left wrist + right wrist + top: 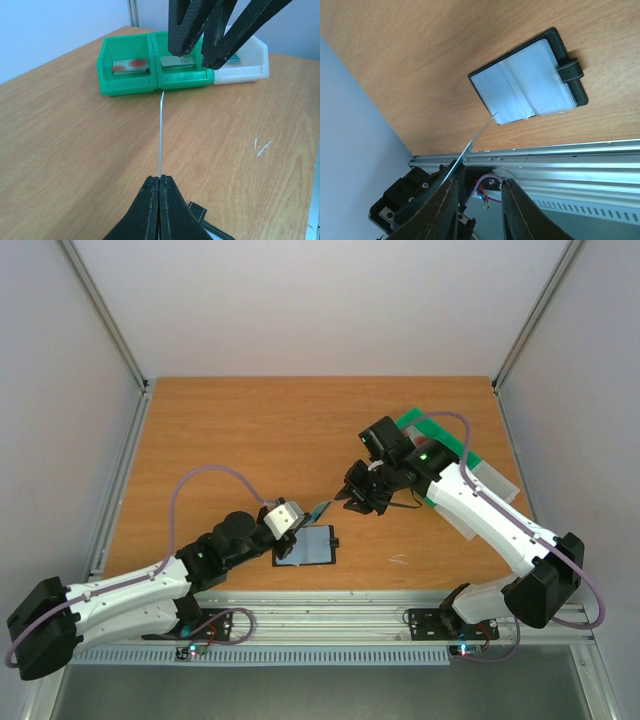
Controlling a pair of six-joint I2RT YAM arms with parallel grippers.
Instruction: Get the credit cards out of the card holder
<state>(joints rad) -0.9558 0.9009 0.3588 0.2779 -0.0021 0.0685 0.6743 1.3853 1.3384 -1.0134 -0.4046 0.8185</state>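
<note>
The left gripper (159, 179) is pressed together on the near edge of the teal credit card (161, 135). The card stands out from it edge-on, in the air above the worktop (75, 150) and clear of the card holder. That pinch covers only a narrow strip of a thin, slick card, so any sideways nudge could pivot it or pull it free.

The right gripper (197, 59) hangs at the card's far end with its jaws spread. In its own wrist view the card runs alongside one finger, and I cannot tell whether it lies between the jaws or just outside them. If they close beside it, they would push the card rather than grip it. If the left lets go before the right has a firm hold, the card drops flat onto the worktop, where it would be hard to lift again. The two grippers are near each other, so a misjudged approach could knock them together.

The card holder (530, 80) lies open below, held by nothing, and a falling card or a low arm could shift it. The green tray (127, 85) stands well apart at the far side.
</note>
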